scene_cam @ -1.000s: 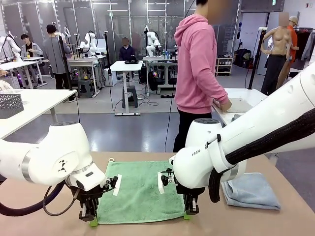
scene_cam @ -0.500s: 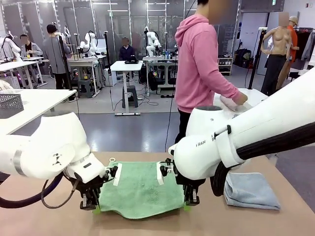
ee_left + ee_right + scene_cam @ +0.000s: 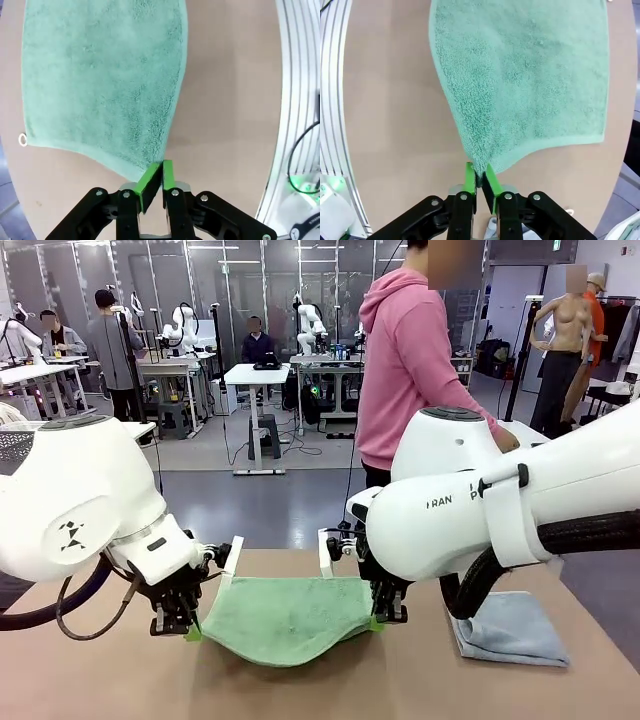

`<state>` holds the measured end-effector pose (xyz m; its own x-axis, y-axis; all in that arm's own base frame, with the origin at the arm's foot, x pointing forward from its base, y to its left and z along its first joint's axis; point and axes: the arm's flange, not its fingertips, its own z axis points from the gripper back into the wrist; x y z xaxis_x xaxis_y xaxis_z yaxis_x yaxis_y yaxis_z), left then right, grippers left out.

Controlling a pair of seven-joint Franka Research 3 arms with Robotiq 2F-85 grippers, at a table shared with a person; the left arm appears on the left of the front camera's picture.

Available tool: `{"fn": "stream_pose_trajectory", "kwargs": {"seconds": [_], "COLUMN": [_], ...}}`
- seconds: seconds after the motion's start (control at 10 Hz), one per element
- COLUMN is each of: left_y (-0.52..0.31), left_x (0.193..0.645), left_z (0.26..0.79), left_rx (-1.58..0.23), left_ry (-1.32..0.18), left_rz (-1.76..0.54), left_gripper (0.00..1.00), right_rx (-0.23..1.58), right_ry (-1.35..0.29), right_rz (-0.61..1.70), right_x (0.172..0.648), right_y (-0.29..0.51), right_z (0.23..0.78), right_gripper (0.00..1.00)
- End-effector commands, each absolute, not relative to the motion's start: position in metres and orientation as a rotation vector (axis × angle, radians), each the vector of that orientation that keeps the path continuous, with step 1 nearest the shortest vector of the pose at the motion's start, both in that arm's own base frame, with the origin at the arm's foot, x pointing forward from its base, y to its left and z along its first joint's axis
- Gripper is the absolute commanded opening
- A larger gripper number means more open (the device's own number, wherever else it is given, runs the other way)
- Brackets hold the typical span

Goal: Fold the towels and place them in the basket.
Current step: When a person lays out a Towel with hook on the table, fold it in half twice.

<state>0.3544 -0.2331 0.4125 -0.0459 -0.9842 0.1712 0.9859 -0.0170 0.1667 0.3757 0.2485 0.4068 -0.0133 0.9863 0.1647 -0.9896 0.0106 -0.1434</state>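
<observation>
**Green towel held up by two corners above the table**

Green terry towel (image 3: 285, 618) hangs between two white robot arms, seen from the front. The left gripper (image 3: 190, 630) pinches the towel's near left corner and the right gripper (image 3: 378, 618) pinches its near right corner. Both corners are raised off the tan table (image 3: 100, 680), and the cloth sags in a shallow curve between them, with its far edge lying on the tabletop.

In the left wrist view, the left gripper (image 3: 156, 177) has its green pads pressed together on the very tip of the corner. The towel (image 3: 105, 75) spreads away from it, and a small white loop (image 3: 22, 140) sits at a far corner. In the right wrist view, the right gripper (image 3: 479, 182) is clamped the same way on a corner of the towel (image 3: 520, 75).

A folded light blue-grey towel (image 3: 510, 630) lies on the table to the robot's right — well apart from the green one.

A sliver of dark mesh basket (image 3: 12, 443) shows behind the left arm, on another table at the far left — its contents cannot be made out.

A person in a pink hoodie (image 3: 410, 370) stands beyond the table, turned to the side.
</observation>
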Motion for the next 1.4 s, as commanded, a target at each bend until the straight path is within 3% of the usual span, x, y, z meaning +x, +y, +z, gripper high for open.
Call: {"fn": "stream_pose_trajectory", "kwargs": {"seconds": [0.0, 0.3, 0.4, 0.8, 1.3], "left_y": [-0.233, -0.233, -0.233, -0.235, -0.222], "left_x": [0.355, 0.354, 0.355, 0.439, 0.503], "left_z": [0.408, 0.412, 0.411, 0.428, 0.421], "left_rx": [-0.016, -0.008, -0.014, -0.008, -0.098], "left_ry": [-0.244, -0.269, -0.267, -0.248, -0.207], "left_rz": [-1.601, -1.594, -1.596, -1.59, -1.594], "left_gripper": [0.0, 0.0, 0.07, 0.07, 0.07], "right_rx": [0.013, 0.013, 0.019, 0.045, 0.069], "right_ry": [-0.247, -0.247, -0.246, -0.228, -0.158], "right_rz": [1.569, 1.569, 1.57, 1.572, 1.484], "right_x": [0.374, 0.374, 0.375, 0.438, 0.508], "right_y": [0.25, 0.25, 0.25, 0.258, 0.257], "right_z": [0.409, 0.409, 0.408, 0.415, 0.41], "right_gripper": [0.0, 0.0, 0.1, 0.1, 0.1]}}
